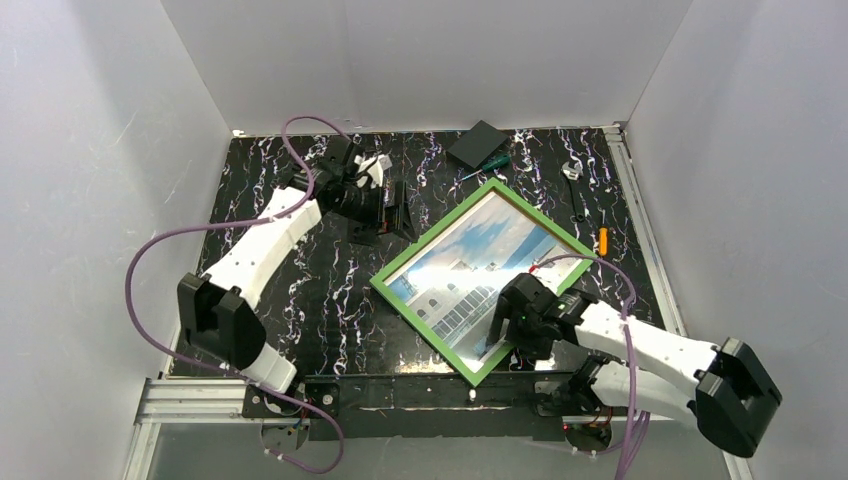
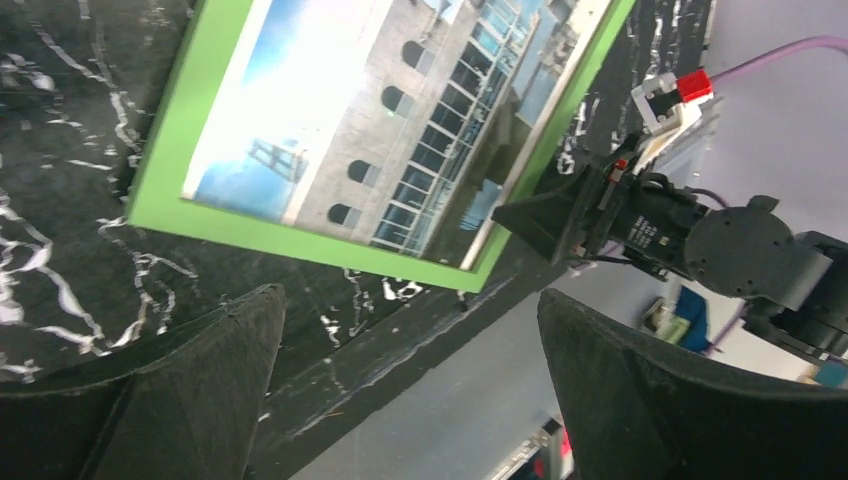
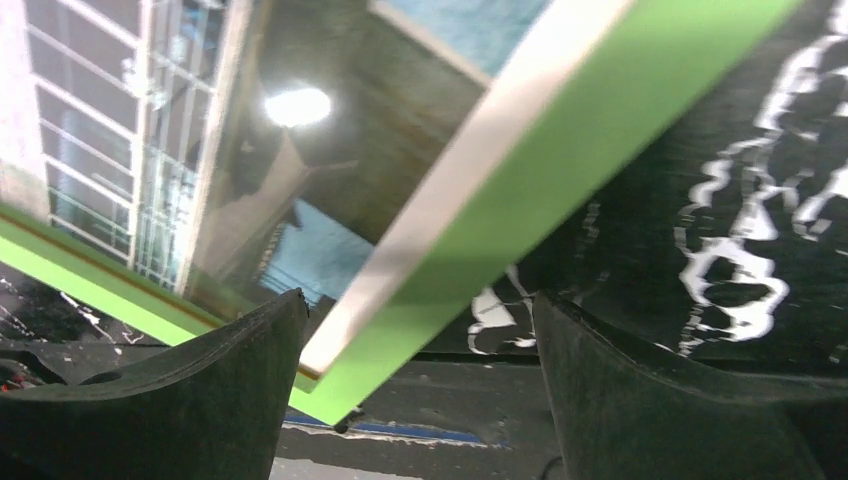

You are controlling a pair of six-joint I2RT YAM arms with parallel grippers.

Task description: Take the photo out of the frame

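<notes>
The bright-green frame (image 1: pixel 432 232) lies flat and turned diagonally on the black marbled table (image 1: pixel 300 300). The photo (image 1: pixel 480 260), a white building under blue sky, sits inside it. My right gripper (image 1: pixel 503 325) hovers open over the frame's near right side. In the right wrist view the frame's green rim (image 3: pixel 520 200) and its near corner pass between the fingers of that gripper (image 3: pixel 420 298), beside the glossy photo (image 3: pixel 150 150). My left gripper (image 1: pixel 398 215) stands open to the left of the frame, apart from it. The left wrist view looks past that gripper (image 2: pixel 408 295) at the frame (image 2: pixel 300 240) and photo (image 2: pixel 400 120).
At the back of the table are a black box (image 1: pixel 477 143), a green screwdriver (image 1: pixel 490 165) and a small silver part (image 1: pixel 572 170). An orange piece (image 1: pixel 602 240) lies at the right edge. White walls close in three sides. The right arm (image 2: pixel 700 240) shows in the left wrist view.
</notes>
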